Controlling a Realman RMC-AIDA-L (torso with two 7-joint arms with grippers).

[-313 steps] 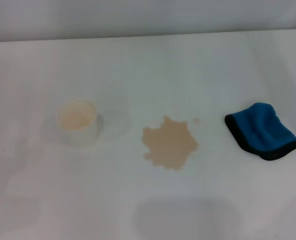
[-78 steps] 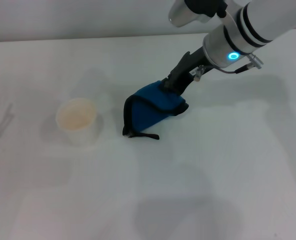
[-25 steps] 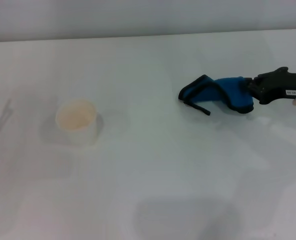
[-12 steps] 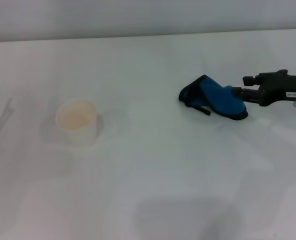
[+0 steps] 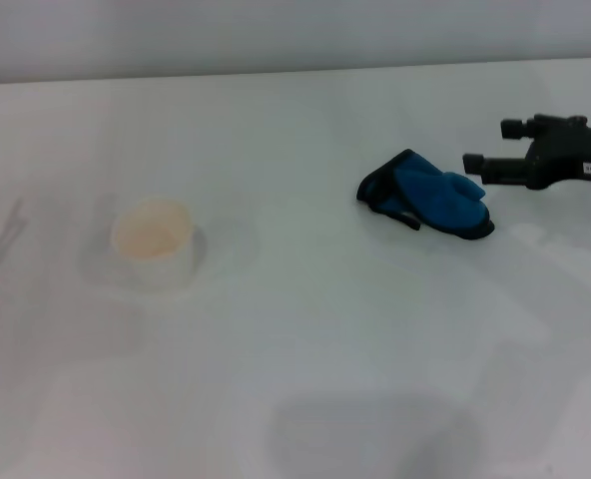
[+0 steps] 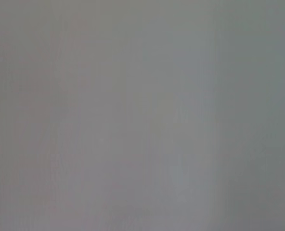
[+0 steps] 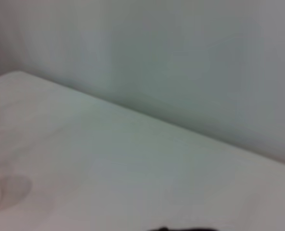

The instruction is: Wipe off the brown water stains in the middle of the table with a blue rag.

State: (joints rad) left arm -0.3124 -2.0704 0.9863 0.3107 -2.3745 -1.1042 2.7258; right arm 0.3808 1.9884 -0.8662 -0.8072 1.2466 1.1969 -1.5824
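Right end effector (image 5: 490,148) sits at the right edge of the head view with its two black fingers (image 5: 483,163) spread apart, holding nothing. Just to its left, the blue rag (image 5: 430,197) lies bunched up on the white table (image 5: 305,349), right of the middle. A white paper cup (image 5: 154,242) stands at the left.
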